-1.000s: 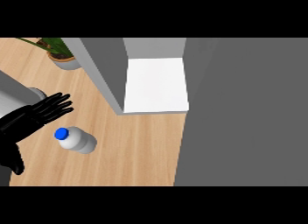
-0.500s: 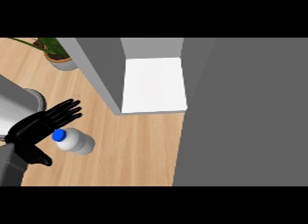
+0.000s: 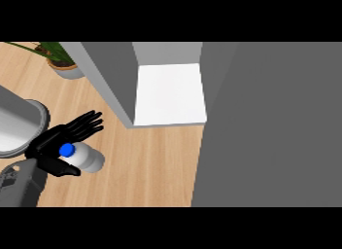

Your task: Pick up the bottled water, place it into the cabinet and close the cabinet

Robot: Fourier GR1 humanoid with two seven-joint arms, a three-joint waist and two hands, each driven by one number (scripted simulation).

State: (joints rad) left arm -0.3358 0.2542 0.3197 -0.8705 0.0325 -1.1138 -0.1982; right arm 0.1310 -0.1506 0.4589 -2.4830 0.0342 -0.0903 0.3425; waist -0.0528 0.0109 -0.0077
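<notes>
The bottled water (image 3: 94, 160), white with a blue cap, rests on the wooden floor (image 3: 148, 168) at the lower left. My left hand (image 3: 50, 146) is up against its cap end. The straight, spread fingers (image 3: 84, 124) reach past the bottle on its far side, and the thumb (image 3: 62, 169) lies on its near side. The hand is open, and the cap shows in front of the palm. The cabinet (image 3: 170, 92) stands open beyond the bottle, with a bare white floor inside. My right hand is not in the view.
A broad grey panel (image 3: 274, 121), seemingly the cabinet's open door, fills the right half of the view. A potted plant (image 3: 59, 63) stands at the far left by the cabinet's side wall (image 3: 106, 82). A large grey cylinder (image 3: 9, 126) sits at the left edge.
My left hand has moved right and nearer, from beside the bottle to straddling its cap end. The bottle has stayed where it was.
</notes>
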